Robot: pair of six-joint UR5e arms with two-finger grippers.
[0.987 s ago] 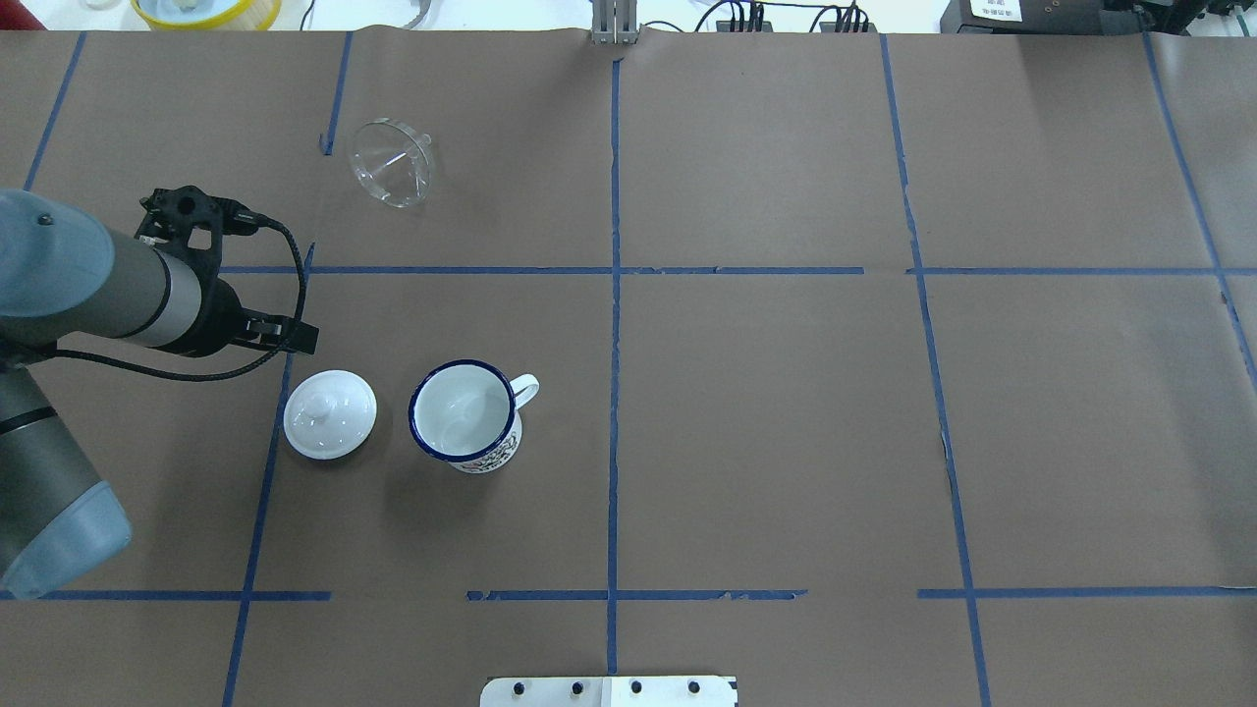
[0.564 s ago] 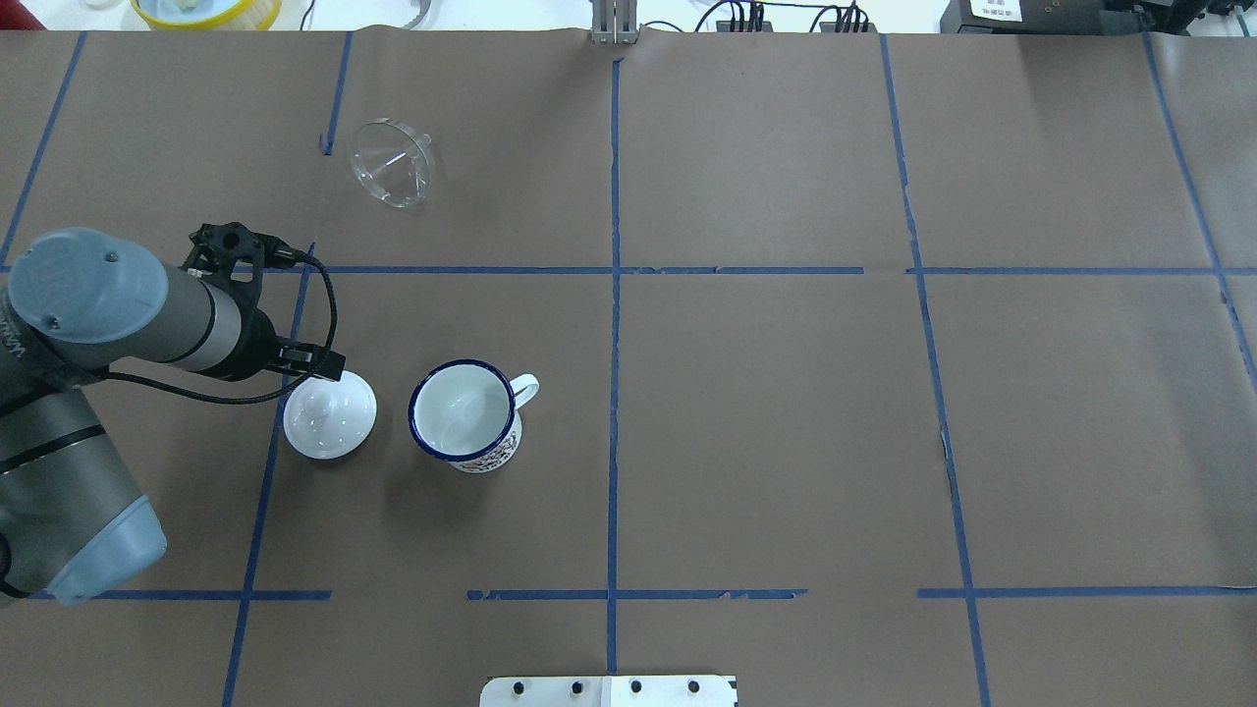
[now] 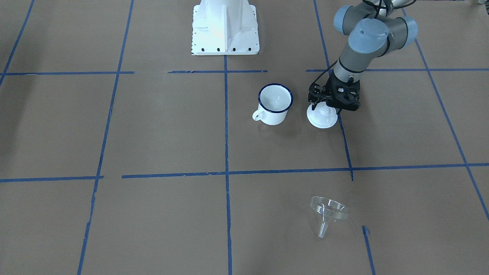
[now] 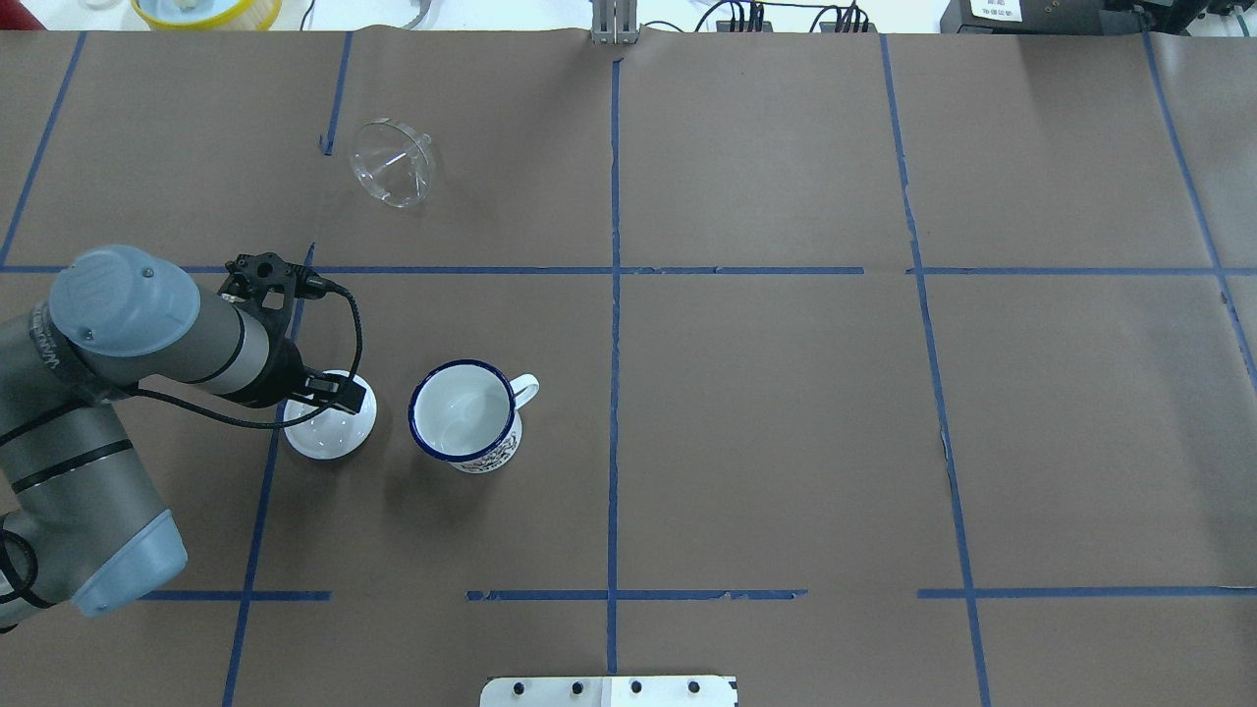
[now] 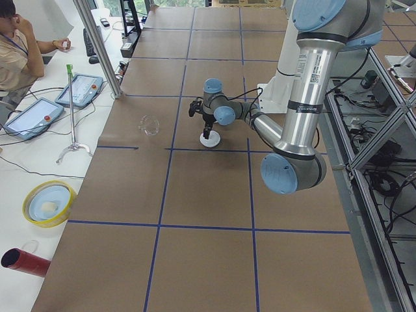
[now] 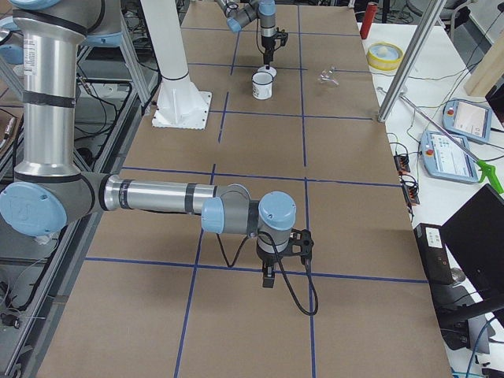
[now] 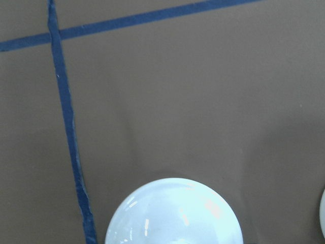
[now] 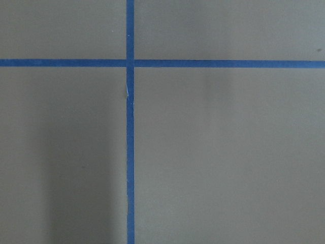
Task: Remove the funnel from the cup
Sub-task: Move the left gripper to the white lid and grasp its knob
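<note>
The clear plastic funnel [image 4: 393, 175] lies on its side on the brown paper at the far left, well apart from the cup; it also shows in the front view [image 3: 327, 214]. The white enamel cup [image 4: 464, 412] with a dark blue rim stands upright and empty, also seen in the front view [image 3: 274, 105]. My left gripper [image 3: 325, 109] points down just over the white domed lid [image 4: 329, 432] beside the cup and looks open around its knob. My right gripper [image 6: 268, 282] hangs low over bare paper far from these things; I cannot tell its state.
The lid [image 7: 175, 213] fills the bottom of the left wrist view. The robot's white base [image 3: 224, 28] stands at the near table edge. Blue tape lines cross the paper. A yellow bowl [image 4: 206, 10] sits beyond the far edge.
My left arm has swung to the right and toward the robot, from beside the lid to directly over it. Funnel, cup and lid have not moved.
</note>
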